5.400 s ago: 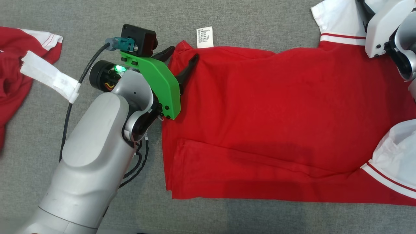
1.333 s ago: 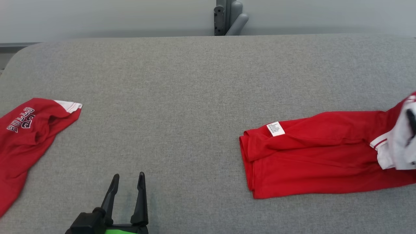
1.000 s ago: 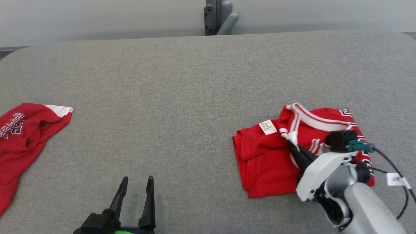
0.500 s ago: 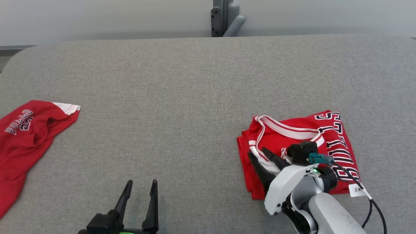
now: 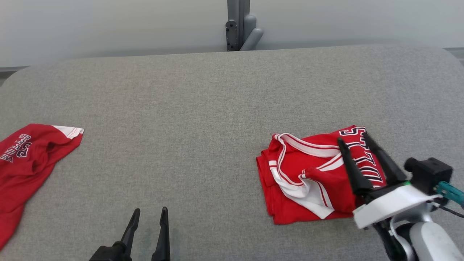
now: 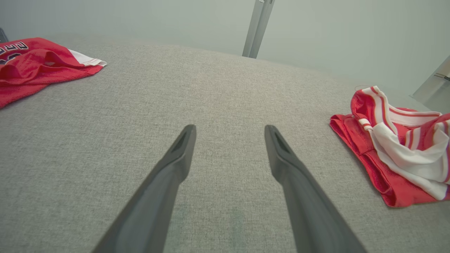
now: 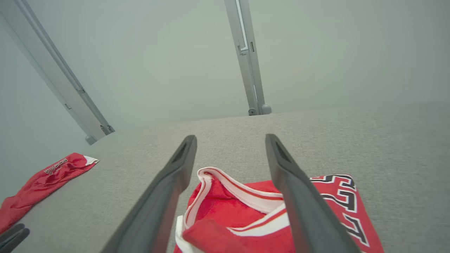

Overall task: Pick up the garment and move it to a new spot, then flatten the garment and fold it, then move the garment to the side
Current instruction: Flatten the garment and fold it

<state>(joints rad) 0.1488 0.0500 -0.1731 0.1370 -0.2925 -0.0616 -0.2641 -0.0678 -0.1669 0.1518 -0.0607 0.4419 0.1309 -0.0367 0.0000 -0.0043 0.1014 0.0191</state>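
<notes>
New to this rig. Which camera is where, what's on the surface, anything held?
It is a wheeled robot with two arms, each ending in a two-fingered hand. The wide picture comes from its head, looking down on a grey padded surface. The other two come from wrist cameras, each looking out along its own hand. A folded red jersey with white trim lies on the right; a second, crumpled red garment lies far left. The right hand is open over the folded jersey, gripping nothing. The left hand is open too, over bare surface.
</notes>
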